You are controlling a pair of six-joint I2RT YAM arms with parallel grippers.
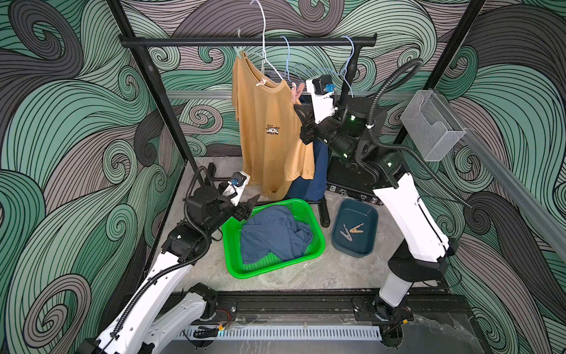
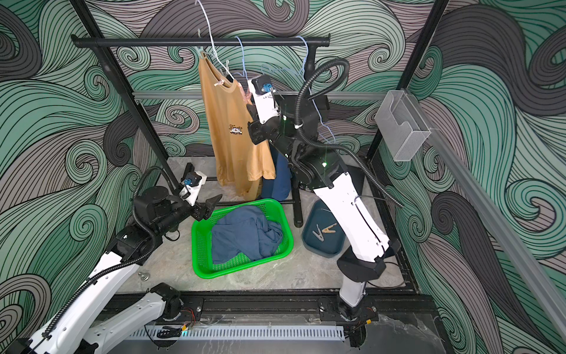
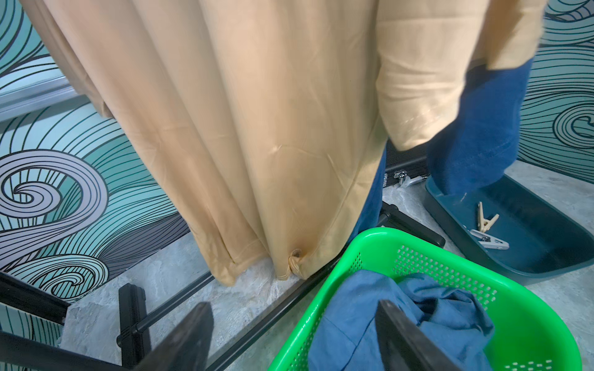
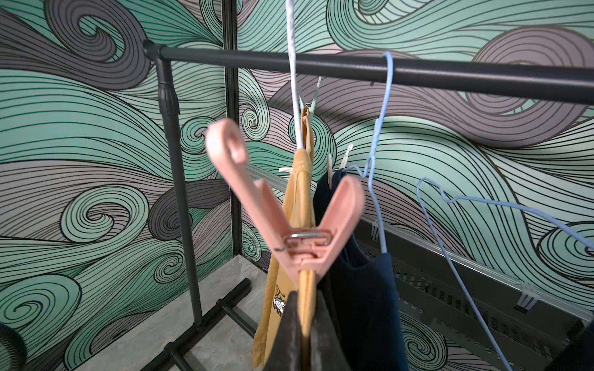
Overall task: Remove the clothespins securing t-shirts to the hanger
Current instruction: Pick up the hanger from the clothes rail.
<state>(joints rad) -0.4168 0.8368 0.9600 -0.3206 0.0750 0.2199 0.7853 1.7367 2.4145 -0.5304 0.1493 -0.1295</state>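
Task partly completed: the blue t-shirt point(image 1: 272, 233) is deposited in the green basket point(image 1: 318, 242) and two clothespins point(image 1: 350, 230) in the dark tray point(image 1: 367, 242). The mustard t-shirt point(image 1: 269, 122) and navy t-shirt point(image 4: 363, 305) are pinned to hangers point(image 4: 382, 128). The right end effector point(image 4: 305, 298) is clamped on mustard fabric just below the pink clothespin point(image 4: 289, 225); the left end effector point(image 3: 294, 308) is held wide, empty.

There's a green basket point(image 1: 254, 268) next to a dark teal tray point(image 1: 358, 213) by the black rack point(image 1: 199, 42), swirly wallpaper point(image 1: 61, 153) everywhere.

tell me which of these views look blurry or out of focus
left wrist view: the mustard t-shirt and the navy t-shirt look smeared, the left tool soft up close; right wrist view: the pink clothespin and right tool soft, wall sharp; both top views: crisp, evenly lit
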